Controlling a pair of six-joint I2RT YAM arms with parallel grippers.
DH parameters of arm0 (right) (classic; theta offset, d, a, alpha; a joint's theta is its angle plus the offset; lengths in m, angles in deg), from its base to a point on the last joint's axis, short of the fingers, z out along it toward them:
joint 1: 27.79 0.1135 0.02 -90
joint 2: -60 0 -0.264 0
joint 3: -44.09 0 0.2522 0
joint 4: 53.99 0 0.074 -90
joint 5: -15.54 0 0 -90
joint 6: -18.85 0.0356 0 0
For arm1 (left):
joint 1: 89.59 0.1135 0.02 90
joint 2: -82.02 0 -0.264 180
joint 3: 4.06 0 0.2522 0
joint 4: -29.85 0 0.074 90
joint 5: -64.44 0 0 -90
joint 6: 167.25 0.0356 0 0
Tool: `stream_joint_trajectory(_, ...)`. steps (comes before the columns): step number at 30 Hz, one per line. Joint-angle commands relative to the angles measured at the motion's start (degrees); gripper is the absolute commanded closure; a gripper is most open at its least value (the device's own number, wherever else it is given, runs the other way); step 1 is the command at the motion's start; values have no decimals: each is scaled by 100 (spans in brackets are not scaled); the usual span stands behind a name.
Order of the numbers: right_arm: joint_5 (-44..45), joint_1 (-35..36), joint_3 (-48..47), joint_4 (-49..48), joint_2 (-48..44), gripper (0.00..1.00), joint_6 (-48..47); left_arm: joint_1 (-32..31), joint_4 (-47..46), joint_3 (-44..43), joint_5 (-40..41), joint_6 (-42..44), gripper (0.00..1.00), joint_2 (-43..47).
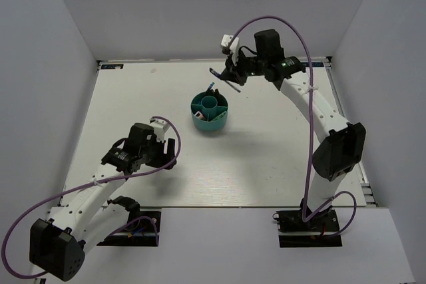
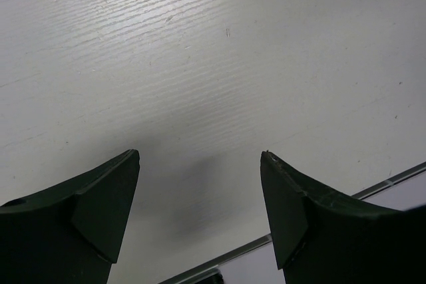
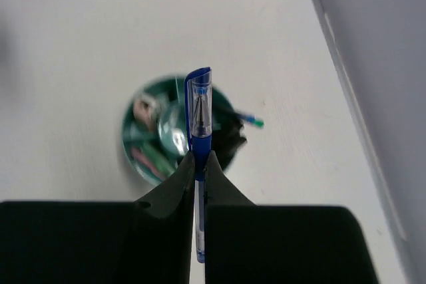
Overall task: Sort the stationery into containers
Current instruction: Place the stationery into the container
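1. The right gripper (image 1: pixel 231 75) is closed on a thin blue pen (image 1: pixel 217 74), held above the far part of the table (image 1: pixel 133 98), just beyond and to the right of the teal organiser (image 1: pixel 210 122).
2. In the right wrist view the two fingers (image 3: pixel 174 184) pinch the blue pen (image 3: pixel 200 114) on its clear barrel. Its blue capped end points out past the fingertips and the other end runs back between the fingers.
3. In that view the pen lies across the picture of the organiser (image 3: pixel 130 154), which sits on the table below, apart from the pen and the gripper (image 3: pixel 200 161).
4. The teal organiser stands near the middle of the table, slightly towards the far side. It is a low round tub with a central cup (image 1: pixel 212 104) and compartments around it.
5. A second pen (image 3: pixel 245 120) leans out of a compartment over the rim. Greenish pieces (image 3: pixel 154 161) and a pale pinkish piece (image 3: pixel 142 107) lie in other compartments, blurred.
6. The left gripper (image 1: pixel 166 156) hangs low over the near left part of the table, well apart from the organiser.
7. In the left wrist view its fingers (image 2: pixel 106 204) stand wide apart with only the bare white table (image 2: pixel 200 44) between them.
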Motion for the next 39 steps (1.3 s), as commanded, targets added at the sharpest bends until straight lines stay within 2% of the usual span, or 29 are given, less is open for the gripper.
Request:
stream_joint_trajectory(1, -840, -46, 231, -2040, 277, 100, 2952, 39, 14, -79, 111, 49, 17, -12)
stream_joint_trajectory(3, -1365, -46, -49, -2460, 636, 100, 3454, 48, 23, -88, 120, 49, 17, -39)
stream_joint_trajectory(4, -1464, -55, 46, -2681, 681, 100, 3995, 48, 23, -88, 155, 57, 17, -47)
stream_joint_trajectory(6, -1973, -72, 275, -3758, 839, 100, 4464, 39, 23, -79, 182, 75, 17, -82)
stream_joint_trajectory(7, -2297, -72, 336, -4069, 952, 100, 5076, 39, 23, -88, 208, 75, 17, -135)
stream_joint_trajectory(9, -2431, -90, 521, -5357, 1189, 100, 5475, 39, 32, -96, 217, 101, 17, -179)
stream_joint_trajectory(10, -2580, -90, 556, -5686, 1260, 100, 6008, 39, 49, -97, 234, 93, 17, -205)
stream_joint_trajectory(12, -2669, -107, 565, -6695, 1549, 100, 6345, 48, 84, -105, 261, 101, 17, -241)
stream_joint_trajectory(15, -2871, -125, 557, -7190, 1848, 100, 6558, 65, 76, -88, 305, 128, 17, -258)
stream_joint_trajectory(22, -3117, -239, 960, -7517, 1999, 100, 6480, 162, 58, -123, 217, 119, 17, -302)
stream_joint_trajectory(28, -3117, -362, 961, -6859, 2140, 100, 5698, 162, 41, -97, 199, 110, 17, -285)
stream_joint_trajectory(33, -2969, -362, 601, -6104, 2342, 100, 5005, 162, 58, -97, 217, 110, 17, -302)
stream_joint_trajectory(39, -2985, -336, 469, -5769, 2483, 100, 4765, 171, 67, -114, 270, 128, 17, -302)
